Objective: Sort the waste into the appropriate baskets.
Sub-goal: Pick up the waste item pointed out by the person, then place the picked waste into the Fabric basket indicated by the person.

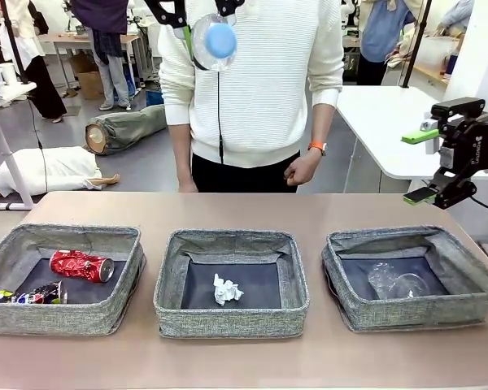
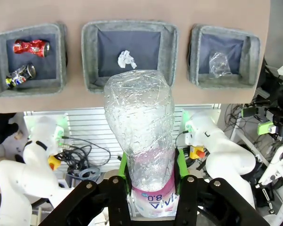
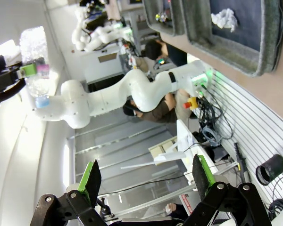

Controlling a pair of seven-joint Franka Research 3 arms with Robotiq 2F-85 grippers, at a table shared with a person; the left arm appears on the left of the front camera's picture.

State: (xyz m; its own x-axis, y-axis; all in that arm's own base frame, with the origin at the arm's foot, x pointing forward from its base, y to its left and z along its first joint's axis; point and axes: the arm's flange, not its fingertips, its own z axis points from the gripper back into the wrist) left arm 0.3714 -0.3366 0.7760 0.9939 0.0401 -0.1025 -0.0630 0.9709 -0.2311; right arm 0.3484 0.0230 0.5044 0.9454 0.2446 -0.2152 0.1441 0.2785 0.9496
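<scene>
Above the table, left end effector clamps the bottle; right end effector wide.

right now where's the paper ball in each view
front view: paper ball on the dark lining of the middle basket, below picture centre.
left wrist view: paper ball in the middle basket, top centre, just above the bottle held in the jaws.
right wrist view: paper ball at top right, in a basket.
shared landmark: that grey basket's rim.
</scene>
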